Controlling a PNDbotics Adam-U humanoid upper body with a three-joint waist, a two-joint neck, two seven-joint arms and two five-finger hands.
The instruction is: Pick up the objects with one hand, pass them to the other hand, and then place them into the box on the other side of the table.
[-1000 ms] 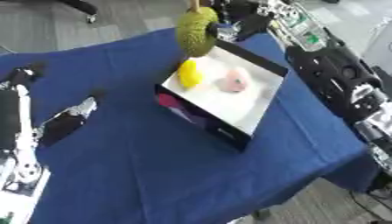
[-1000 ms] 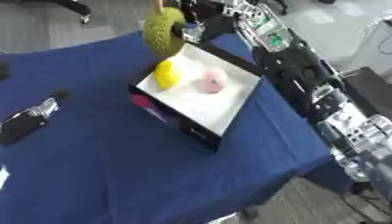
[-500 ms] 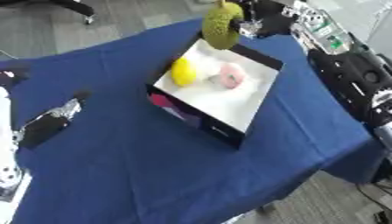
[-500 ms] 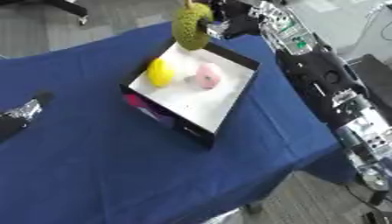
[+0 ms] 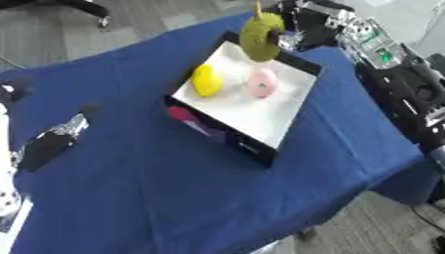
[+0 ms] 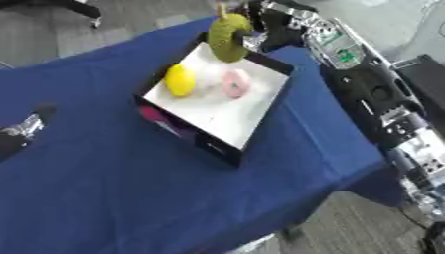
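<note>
The right hand (image 5: 291,35) grips the green bumpy fruit (image 5: 260,36) above the far corner of the box (image 5: 280,115). Inside lie a yellow fruit (image 5: 207,80) and a pink one (image 5: 262,82). The left hand (image 5: 50,141) hovers over the blue worktop (image 5: 156,188) at left; whether its fingers are open or closed, I cannot tell.

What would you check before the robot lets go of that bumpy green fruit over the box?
1. Green fruit held by the right hand: ok, the hand sits against its side at the box's far end.
2. Fruit over the box, not the cloth: ok, it hangs above the far corner.
3. Free landing spot: ok, white floor shows beside the yellow fruit and pink fruit.
4. Fruit low enough to drop gently: cannot tell.
5. Left hand out of the way: ok, it hovers over the cloth far from the box.
</note>
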